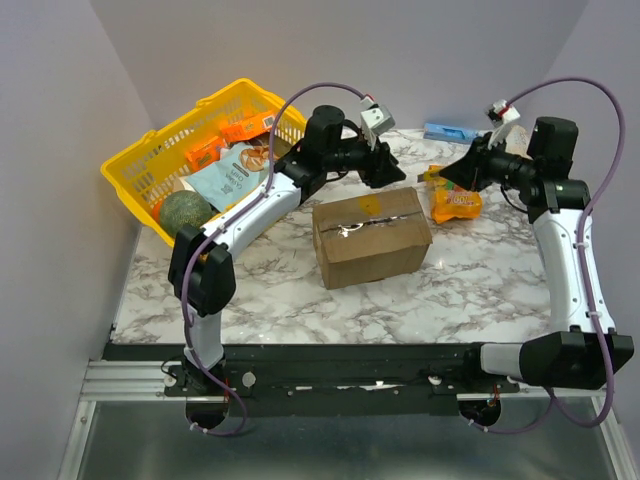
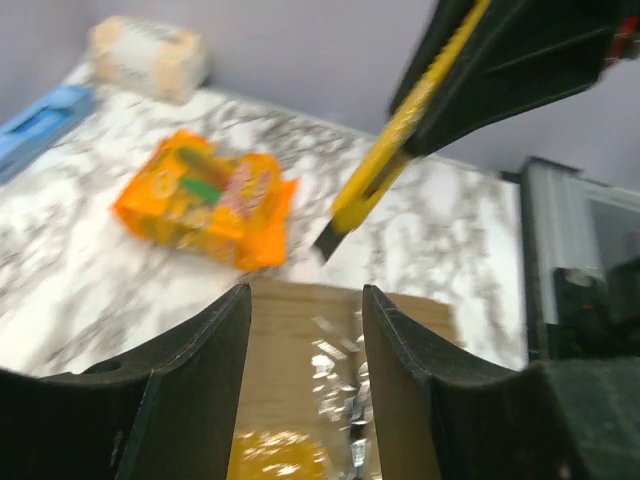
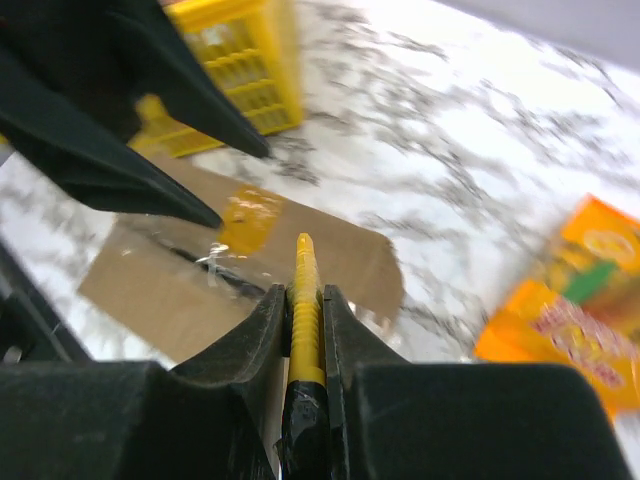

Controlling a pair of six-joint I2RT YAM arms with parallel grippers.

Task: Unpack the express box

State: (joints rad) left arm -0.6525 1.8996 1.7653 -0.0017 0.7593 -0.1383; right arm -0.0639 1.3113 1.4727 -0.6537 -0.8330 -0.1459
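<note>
- Right jaws pinch a yellow knife [image 3: 305, 290].
- Left jaws are about half open above the far side of the express box [image 1: 372, 237].
- It sits mid-bench [image 1: 250, 290], with an orange bag [image 1: 455, 203] near its right.

Soft, even overhead light. The top view is sharp, with white glare on the tape seam [image 1: 350, 228] of the express box [image 1: 380, 250]. Both wrist views are blurred: the orange snack packet [image 2: 205, 200] beyond the box smears, while the yellow utility knife [image 3: 305, 300] above it looks crisper.
</note>
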